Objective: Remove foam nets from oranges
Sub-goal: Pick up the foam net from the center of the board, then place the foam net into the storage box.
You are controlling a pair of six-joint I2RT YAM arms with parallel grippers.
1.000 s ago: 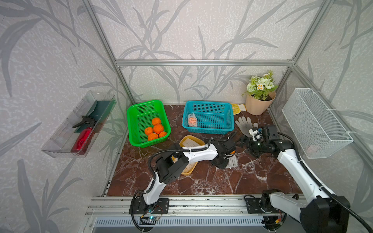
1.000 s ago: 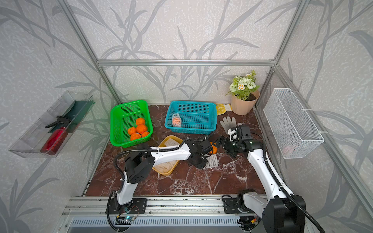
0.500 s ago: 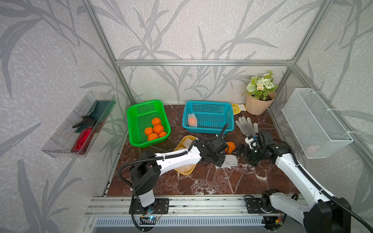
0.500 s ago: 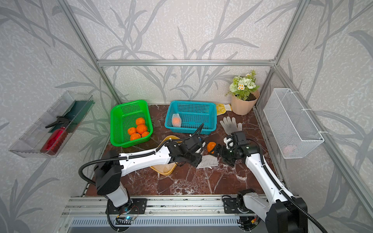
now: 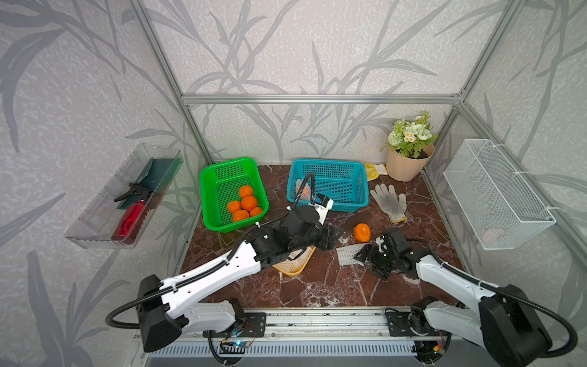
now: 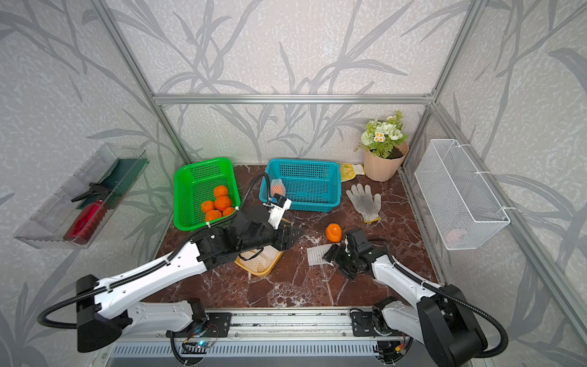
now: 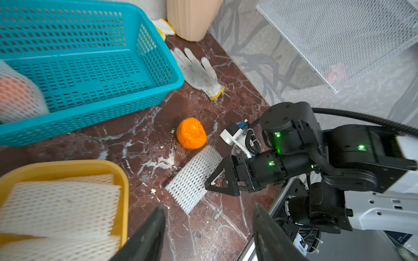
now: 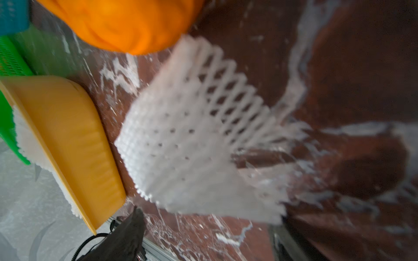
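We found the right wrist view smeared, the loose orange (image 8: 122,22) cut by its edge. The left arm (image 5: 222,273) hid much of the yellow tray (image 5: 293,271).

This is a robot test cell, a lab rig dressed as a home corner: an aluminium frame (image 5: 317,99) holds leaf-print wall panels (image 5: 286,47) around a marble-look tabletop (image 5: 333,286). Up front, the left arm (image 5: 216,276) and right arm (image 5: 454,282) are bolted to a metal rail (image 5: 317,317). A green basket (image 5: 222,168), a blue basket (image 5: 330,165) and a flower pot (image 5: 405,165) serve as props.
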